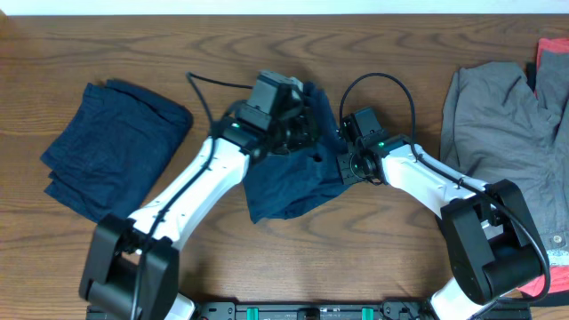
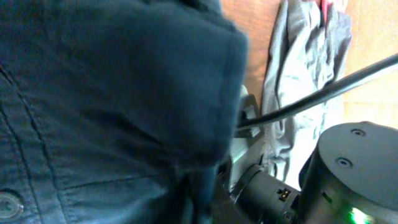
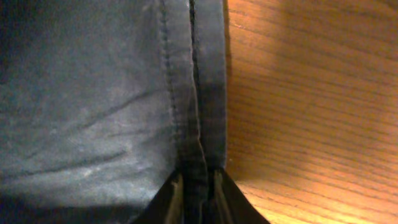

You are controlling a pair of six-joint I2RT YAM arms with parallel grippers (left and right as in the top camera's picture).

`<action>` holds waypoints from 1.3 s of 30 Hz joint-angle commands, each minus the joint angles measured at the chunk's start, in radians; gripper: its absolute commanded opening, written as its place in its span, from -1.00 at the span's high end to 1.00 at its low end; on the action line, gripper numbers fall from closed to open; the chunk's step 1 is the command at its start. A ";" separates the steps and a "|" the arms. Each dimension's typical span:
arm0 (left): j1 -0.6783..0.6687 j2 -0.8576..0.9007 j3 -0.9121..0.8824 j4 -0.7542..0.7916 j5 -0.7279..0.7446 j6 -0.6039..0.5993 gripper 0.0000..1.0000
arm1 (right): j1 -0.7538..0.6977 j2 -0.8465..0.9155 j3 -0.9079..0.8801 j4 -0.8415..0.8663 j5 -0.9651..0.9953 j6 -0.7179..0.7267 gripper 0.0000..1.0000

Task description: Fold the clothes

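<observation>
A dark navy garment (image 1: 289, 182) lies bunched in the middle of the table, its upper part lifted between both grippers. My left gripper (image 1: 298, 120) is buried in its top edge. In the left wrist view the navy cloth (image 2: 93, 93) fills the left of the frame and hides the fingers, with a fold pinched at the bottom centre. My right gripper (image 1: 342, 144) is at the garment's right edge. In the right wrist view its fingers (image 3: 199, 193) are slightly open at the stitched seam of the navy cloth (image 3: 93, 93). A second navy garment (image 1: 116, 147) lies folded at the left.
A grey garment (image 1: 498, 124) lies spread at the right, also visible in the left wrist view (image 2: 292, 74). Red cloth (image 1: 553, 58) lies at the far right edge. The wooden table (image 3: 311, 93) shows beside the seam. My right arm (image 2: 348, 168) is close to my left wrist.
</observation>
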 commanded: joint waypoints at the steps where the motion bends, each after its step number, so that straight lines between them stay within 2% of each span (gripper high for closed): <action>1: -0.008 0.016 0.031 0.018 0.006 -0.021 0.20 | 0.003 0.039 -0.047 -0.022 -0.011 0.037 0.49; 3: 0.005 0.013 0.032 0.020 0.006 -0.017 -0.17 | -0.001 0.033 -0.043 -0.035 -0.010 0.046 0.34; 5: 0.035 0.005 0.032 0.019 0.007 -0.005 -0.28 | -0.013 0.014 -0.031 -0.065 0.003 0.064 0.24; 11: 0.169 -0.005 0.031 0.027 -0.029 0.070 -0.28 | -0.088 -0.159 0.080 -0.195 0.064 0.105 0.20; 15: 0.227 -0.001 0.031 0.027 -0.196 0.123 -0.30 | -0.094 -0.293 0.166 -0.210 -0.118 0.012 0.22; 19: 0.243 0.017 0.031 0.032 -0.308 0.174 -0.30 | -0.054 -0.351 0.183 -0.216 -0.297 -0.032 0.21; 23: 0.243 0.076 0.031 0.063 -0.354 0.238 -0.30 | 0.023 -0.335 0.166 -0.232 -0.377 -0.031 0.21; 26: 0.243 0.136 0.031 0.077 -0.414 0.243 -0.30 | 0.085 -0.309 0.140 -0.229 -0.378 -0.013 0.21; 31: 0.245 0.234 0.032 0.087 -0.417 0.243 -0.30 | 0.161 -0.248 0.094 -0.227 -0.368 0.021 0.20; 36: 0.250 0.305 0.031 0.027 -0.418 0.243 -0.30 | 0.182 -0.149 0.035 -0.187 -0.307 0.080 0.20; 39: 0.253 0.322 0.031 -0.066 -0.417 0.242 -0.29 | 0.175 -0.082 0.019 -0.174 -0.252 0.098 0.23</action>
